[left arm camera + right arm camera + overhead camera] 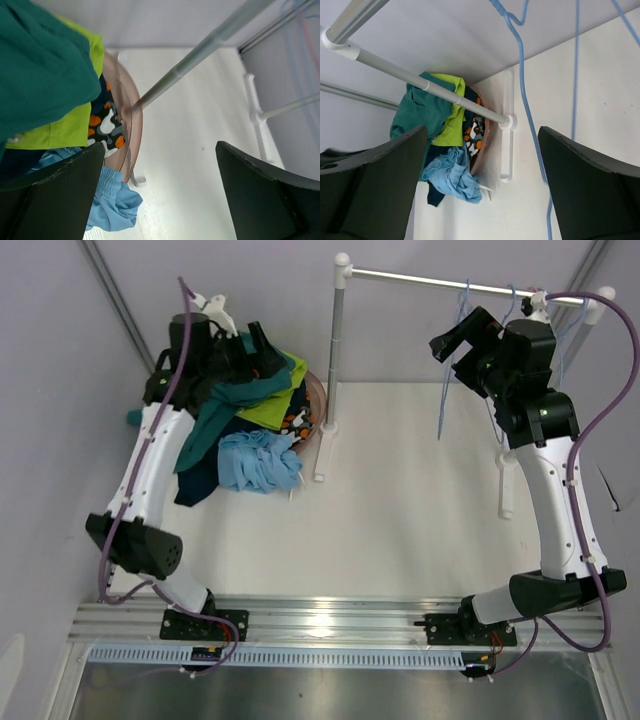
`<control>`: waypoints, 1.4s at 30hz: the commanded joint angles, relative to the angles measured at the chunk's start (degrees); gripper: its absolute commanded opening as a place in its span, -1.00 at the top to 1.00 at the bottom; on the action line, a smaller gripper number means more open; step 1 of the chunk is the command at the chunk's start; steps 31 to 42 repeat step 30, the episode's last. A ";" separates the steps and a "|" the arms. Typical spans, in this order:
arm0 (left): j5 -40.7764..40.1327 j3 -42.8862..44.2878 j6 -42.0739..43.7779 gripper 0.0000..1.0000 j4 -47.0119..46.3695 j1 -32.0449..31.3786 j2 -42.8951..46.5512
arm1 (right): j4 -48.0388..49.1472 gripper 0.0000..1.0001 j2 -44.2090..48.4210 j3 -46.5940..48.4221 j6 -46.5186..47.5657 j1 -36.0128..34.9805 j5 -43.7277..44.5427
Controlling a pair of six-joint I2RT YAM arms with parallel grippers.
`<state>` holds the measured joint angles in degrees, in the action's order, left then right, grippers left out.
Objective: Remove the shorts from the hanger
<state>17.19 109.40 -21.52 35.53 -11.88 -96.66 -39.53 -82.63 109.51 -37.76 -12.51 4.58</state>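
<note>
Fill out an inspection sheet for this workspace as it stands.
Surface: white table, carrying the rack and the heap.
Job's things: shorts heaped far left; teal pair and lime green pair on top, patterned pair and navy pair beneath, light blue pair in front. Blue hangers on the rail hang bare.
Clutter: brown basket under the heap.
Grippers: left gripper above the heap, fingers open; right gripper by the hangers, open.
Cables: purple cable along each arm.
Surroundings: grey walls.
</note>
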 commanded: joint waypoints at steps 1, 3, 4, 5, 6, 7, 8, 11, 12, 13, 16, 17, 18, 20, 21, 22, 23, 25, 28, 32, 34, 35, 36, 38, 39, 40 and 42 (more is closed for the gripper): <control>-0.14 -0.94 1.57 -0.98 0.68 0.37 8.31 | -0.37 -0.99 3.35 -0.27 0.14 0.03 1.92; -0.58 -2.17 2.01 -0.98 1.56 0.28 11.39 | -1.42 -0.99 5.10 -0.79 -0.12 0.21 3.15; -0.67 -2.70 2.01 -0.98 1.56 0.28 12.45 | -2.04 -0.99 5.89 -1.14 -0.21 0.12 4.03; -0.58 -3.40 2.09 -0.98 1.56 0.19 13.77 | -3.35 -0.99 6.86 -1.67 -0.21 0.12 4.90; -0.58 -5.24 2.36 -0.98 1.21 -0.16 15.09 | -4.32 -0.99 9.22 -2.02 -0.21 0.12 6.13; -0.75 -7.78 2.71 -0.98 0.86 -0.51 18.23 | -6.94 -0.99 10.63 -3.07 -0.38 0.12 9.19; -1.80 -11.02 3.58 -0.98 0.68 -0.77 20.18 | -8.36 -0.99 12.04 -3.69 -0.39 0.12 10.79; -3.82 -22.93 5.69 -0.98 -2.91 -1.30 30.60 | -11.37 -0.99 20.12 -9.19 -0.48 -0.40 13.62; -4.96 -25.10 5.96 -0.98 -3.53 -1.30 33.44 | -9.19 -0.99 26.14 -12.19 1.44 -0.49 8.83; -6.45 -27.12 6.05 -0.98 -4.67 -1.30 36.17 | -3.16 -0.99 29.34 -15.35 2.68 -0.58 5.04; -7.53 -36.70 5.44 -0.98 -6.35 -1.39 45.75 | 5.23 -0.99 38.91 -25.65 3.83 -0.67 -7.36; -7.17 -37.50 4.39 -0.99 -6.09 -1.31 48.64 | 5.86 -0.99 40.25 -27.23 4.27 -0.67 -9.48; -5.95 -38.90 4.03 -0.98 -5.74 -1.30 49.80 | 6.04 -0.99 41.22 -27.60 4.97 -0.58 -13.50; -4.89 -39.88 3.32 -0.98 -5.03 -1.30 52.18 | 4.82 -0.99 43.25 -27.78 6.02 -0.58 -15.29; -5.41 -41.36 3.06 -0.98 -4.77 -1.39 54.54 | 4.29 -0.99 43.69 -27.78 6.55 -0.58 -17.04; -5.85 -42.16 2.80 -0.98 -4.77 -1.39 55.87 | 3.33 -0.99 44.30 -27.78 6.90 -0.67 -17.41; -6.11 -42.95 2.71 -0.98 -5.64 -1.39 57.01 | 2.97 -0.99 45.35 -27.86 7.08 -0.58 -17.41; -7.51 -44.28 3.15 -0.98 -5.65 -1.39 59.04 | 2.96 -0.99 47.20 -29.09 7.26 -0.58 -16.98; -9.27 -44.46 4.20 -0.98 -4.68 -1.39 59.57 | 3.75 -0.99 48.26 -30.94 7.52 -0.58 -16.53; -10.77 -44.19 4.55 -0.98 -4.24 -1.48 59.75 | 4.72 -0.99 48.35 -31.73 8.40 -0.58 -17.15; -10.77 -44.19 4.55 -0.98 -4.24 -1.48 59.75 | 4.72 -0.99 48.35 -31.73 8.40 -0.58 -17.15; -10.77 -44.19 4.55 -0.98 -4.24 -1.48 59.75 | 4.72 -0.99 48.35 -31.73 8.40 -0.58 -17.15; -10.77 -44.19 4.55 -0.98 -4.24 -1.48 59.75 | 4.72 -0.99 48.35 -31.73 8.40 -0.58 -17.15; -10.77 -44.19 4.55 -0.98 -4.24 -1.48 59.75 | 4.72 -0.99 48.35 -31.73 8.40 -0.58 -17.15; -10.77 -44.19 4.55 -0.98 -4.24 -1.48 59.75 | 4.72 -0.99 48.35 -31.73 8.40 -0.58 -17.15; -10.77 -44.19 4.55 -0.98 -4.24 -1.48 59.75 | 4.72 -0.99 48.35 -31.73 8.40 -0.58 -17.15; -10.77 -44.19 4.55 -0.98 -4.24 -1.48 59.75 | 4.72 -0.99 48.35 -31.73 8.40 -0.58 -17.15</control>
